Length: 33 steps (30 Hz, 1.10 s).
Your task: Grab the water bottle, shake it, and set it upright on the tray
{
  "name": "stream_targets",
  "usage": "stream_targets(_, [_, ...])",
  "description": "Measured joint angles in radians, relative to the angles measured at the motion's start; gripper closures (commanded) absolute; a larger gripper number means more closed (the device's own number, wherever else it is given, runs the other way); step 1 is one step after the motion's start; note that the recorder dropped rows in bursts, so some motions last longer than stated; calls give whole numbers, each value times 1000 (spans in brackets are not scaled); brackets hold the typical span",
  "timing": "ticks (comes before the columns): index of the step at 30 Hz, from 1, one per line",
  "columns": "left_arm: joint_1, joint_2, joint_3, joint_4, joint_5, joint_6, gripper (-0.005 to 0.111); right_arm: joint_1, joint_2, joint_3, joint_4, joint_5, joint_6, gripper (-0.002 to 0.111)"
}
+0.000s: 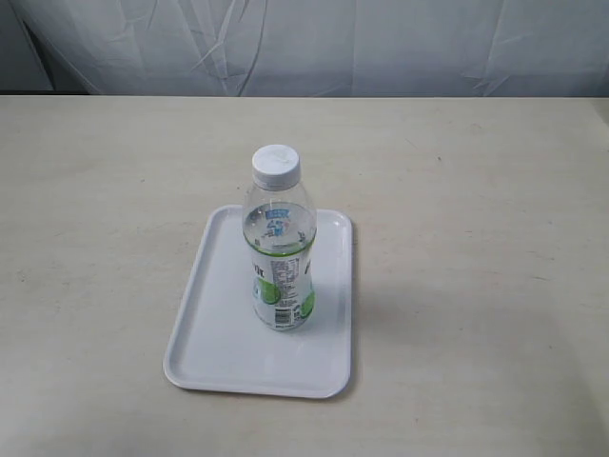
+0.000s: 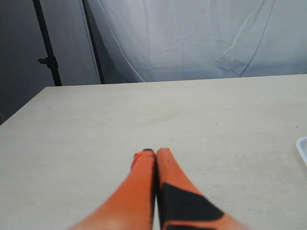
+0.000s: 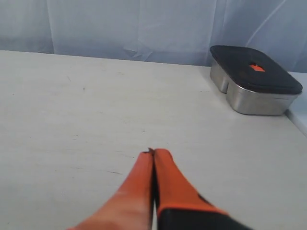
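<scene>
Across the whole scene spreads a pale beige matte worktop (image 1: 476,286), backed along its far edge by a creased white cloth backdrop (image 1: 333,48). In the left wrist view a thin black stand (image 2: 48,48) rises against that backdrop, beyond the worktop's corner.

On the worktop, a little left of the middle in the exterior view, lies a flat white rectangular plastic tray (image 1: 205,333) with rounded corners and a low raised rim. Its long sides run from near to far. One corner of it just shows in the left wrist view (image 2: 302,148).

A shiny steel box (image 3: 254,79) with a black lid and a small orange mark sits at a far corner of the worktop in the right wrist view, well apart from the pincer there.

The small clear plastic water bottle (image 1: 279,257) stands upright on the tray, towards its right side. Its long axis is vertical, its white screw cap (image 1: 276,164) is uppermost, and its white-and-green label (image 1: 281,286) faces the exterior camera.

The left pincer (image 2: 156,152) is held low over bare worktop, its orange fingers (image 2: 141,182) reaching towards the backdrop and pressed together on nothing. The right pincer (image 3: 154,153) is posed likewise, low and level. Its orange fingers (image 3: 139,187) are closed tip to tip and empty, over bare worktop.
</scene>
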Motion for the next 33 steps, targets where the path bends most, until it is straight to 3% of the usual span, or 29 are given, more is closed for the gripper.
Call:
stream_targets(6, [0,0,0,0,0,0,107,0,0,0,-19,-5,0,108])
stream_targets(11, [0,0,0,0,0,0,107,0,0,0,-26,-5,210,108])
stream_targets(18, [0,0,0,0,0,0,107,0,0,0,-64,-5,300,108])
stream_targets(33, [0,0,0,0,0,0,107,0,0,0,-72,-5,314,108])
